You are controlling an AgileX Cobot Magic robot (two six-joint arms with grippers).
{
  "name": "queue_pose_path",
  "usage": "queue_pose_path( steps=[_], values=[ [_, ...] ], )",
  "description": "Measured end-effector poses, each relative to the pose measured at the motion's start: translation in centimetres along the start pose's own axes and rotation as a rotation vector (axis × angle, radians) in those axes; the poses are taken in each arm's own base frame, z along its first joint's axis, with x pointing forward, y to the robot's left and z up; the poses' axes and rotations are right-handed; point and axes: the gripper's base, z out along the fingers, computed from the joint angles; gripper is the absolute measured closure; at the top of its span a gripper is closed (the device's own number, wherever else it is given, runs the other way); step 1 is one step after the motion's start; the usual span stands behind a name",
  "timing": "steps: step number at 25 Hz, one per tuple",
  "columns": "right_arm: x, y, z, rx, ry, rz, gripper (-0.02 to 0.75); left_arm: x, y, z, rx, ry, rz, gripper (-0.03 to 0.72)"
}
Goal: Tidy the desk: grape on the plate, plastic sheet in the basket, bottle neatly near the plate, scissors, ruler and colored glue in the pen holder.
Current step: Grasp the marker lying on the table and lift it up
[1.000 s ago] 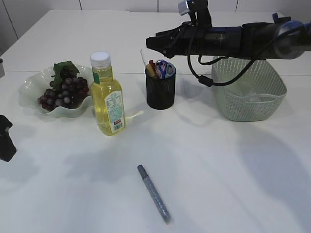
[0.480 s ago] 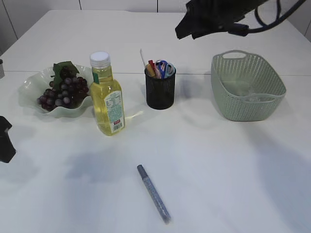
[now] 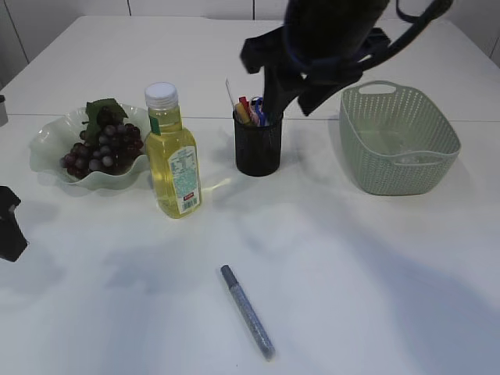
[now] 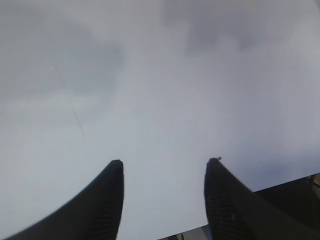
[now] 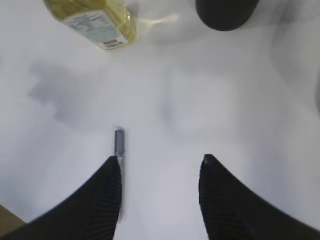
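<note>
The grapes lie on the pale green plate at the left. The yellow bottle stands upright right of the plate and shows in the right wrist view. The black pen holder holds scissors and a ruler. The grey glitter glue pen lies on the table in front. In the right wrist view the glue pen lies partly behind the left fingertip. My right gripper is open and empty, high above the table. My left gripper is open and empty over bare table.
The green basket stands at the right with a clear plastic sheet inside. My right arm hangs dark and blurred above the pen holder. My left arm sits at the left edge.
My right arm has swung from lying across above the holder and basket to pointing down toward the table front. The left arm has not moved.
</note>
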Motion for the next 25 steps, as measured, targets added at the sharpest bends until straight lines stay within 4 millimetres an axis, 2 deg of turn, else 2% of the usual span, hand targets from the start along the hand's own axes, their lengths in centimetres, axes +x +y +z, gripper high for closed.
queue_pose_path(
  steps=[3,5,10,17,25],
  values=[
    [0.4,3.6,0.6,-0.014,0.018,-0.031,0.333,0.0,0.0,0.0,0.002,-0.002,-0.001,0.309],
    [0.6,5.3,1.3,-0.013,0.039,-0.041,0.333,-0.1,-0.1,0.0,0.013,-0.005,-0.008,0.309],
    [2.1,7.9,4.8,-0.013,0.146,-0.052,0.333,-0.4,-0.5,0.0,0.058,-0.038,-0.038,0.309],
    [4.8,8.3,10.4,0.048,0.328,-0.013,0.333,-0.6,-0.6,0.0,0.071,-0.065,-0.05,0.309],
    [5.7,7.9,15.9,0.084,0.41,0.0,0.333,-1.2,-0.7,-0.1,0.08,-0.125,-0.065,0.309]
  ],
)
